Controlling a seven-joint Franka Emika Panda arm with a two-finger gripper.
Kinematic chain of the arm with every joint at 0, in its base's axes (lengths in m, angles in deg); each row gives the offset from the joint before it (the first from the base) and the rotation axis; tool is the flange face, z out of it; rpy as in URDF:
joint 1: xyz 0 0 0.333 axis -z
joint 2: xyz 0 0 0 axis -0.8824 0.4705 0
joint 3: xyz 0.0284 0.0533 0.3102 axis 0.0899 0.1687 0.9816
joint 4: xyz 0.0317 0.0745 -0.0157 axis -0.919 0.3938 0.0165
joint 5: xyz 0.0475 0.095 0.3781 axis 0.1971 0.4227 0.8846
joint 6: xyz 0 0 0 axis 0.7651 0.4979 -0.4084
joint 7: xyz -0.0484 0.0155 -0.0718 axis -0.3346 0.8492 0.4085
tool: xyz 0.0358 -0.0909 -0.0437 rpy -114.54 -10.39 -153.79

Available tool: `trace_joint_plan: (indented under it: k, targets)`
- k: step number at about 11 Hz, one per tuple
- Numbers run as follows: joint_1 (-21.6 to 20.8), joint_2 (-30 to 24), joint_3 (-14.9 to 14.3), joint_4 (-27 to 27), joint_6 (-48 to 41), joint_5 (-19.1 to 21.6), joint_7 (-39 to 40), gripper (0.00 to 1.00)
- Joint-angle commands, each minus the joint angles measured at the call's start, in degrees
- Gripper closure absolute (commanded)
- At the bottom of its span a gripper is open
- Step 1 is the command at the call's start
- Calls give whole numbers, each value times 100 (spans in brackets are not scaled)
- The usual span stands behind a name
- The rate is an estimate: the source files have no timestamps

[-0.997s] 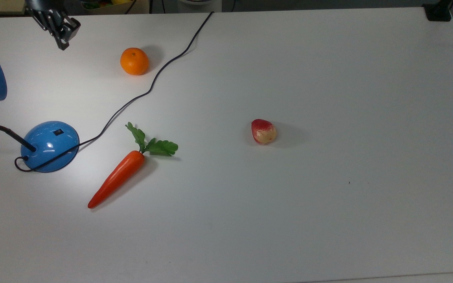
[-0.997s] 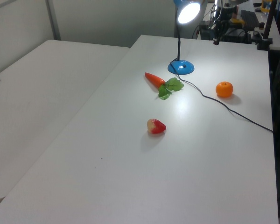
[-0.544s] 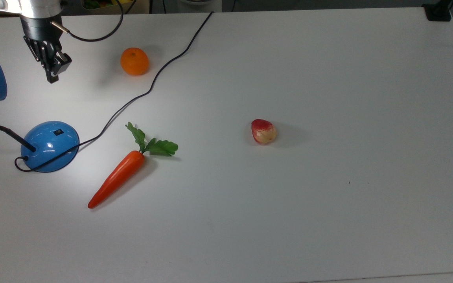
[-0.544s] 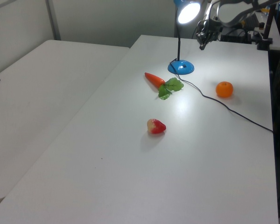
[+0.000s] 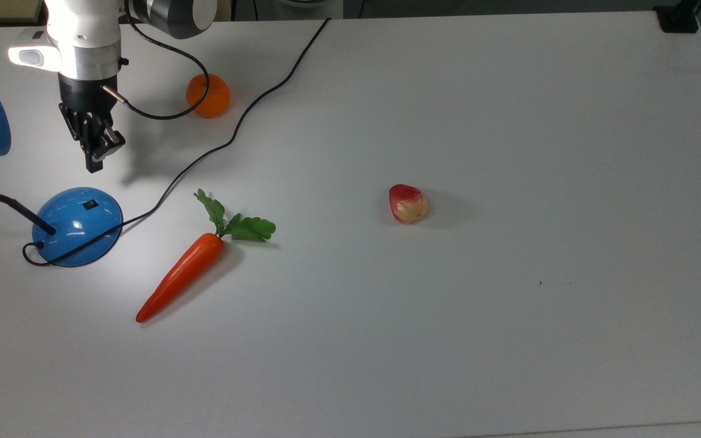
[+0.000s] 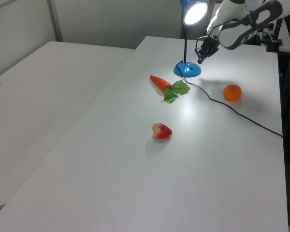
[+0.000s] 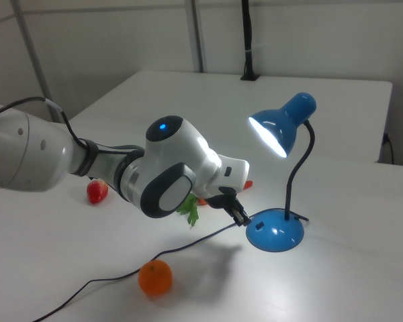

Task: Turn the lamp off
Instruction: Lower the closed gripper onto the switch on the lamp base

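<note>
hovering above the white table (image 5: pixel 509 121), the tool (image 5: pixel 96 159) points down just beside the lamp (image 5: pixel 76 225), near the dome base in the top view and not touching it. its fingers look pressed together with nothing between them. in the right view the tool (image 7: pixel 240 216) sits just off the right view's left edge of the base, close to the small black switch (image 5: pixel 89 205) on the dome.

lamp standing at the top view's left side of the table. blue dome base flat on the surface, black bendy neck rising from it, blue shade (image 7: pixel 282 124) overhead. bulb lit: shade glows white in the left view (image 6: pixel 195 12) and a bright patch lies on the table around the base. black cord (image 5: pixel 235 128) loops at the base, crosses over the dome, then runs across the table to its far edge in the top view.

other items on the table: carrot (image 5: pixel 183 274) with green leaves, near the base on the top view's right; orange (image 5: pixel 210 96) beyond the cord, partly crossed by the arm's cable; a red and yellow fruit (image 5: pixel 408 203) well apart toward the table's middle.
</note>
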Motion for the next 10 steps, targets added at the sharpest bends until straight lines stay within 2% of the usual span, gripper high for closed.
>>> trace_joint_plan:
  k: [1, 10]
  targets:
    - [115, 272, 25, -252, 231, 78, -11, 99]
    - [97, 756, 25, -560, 460, 87, -45, 100]
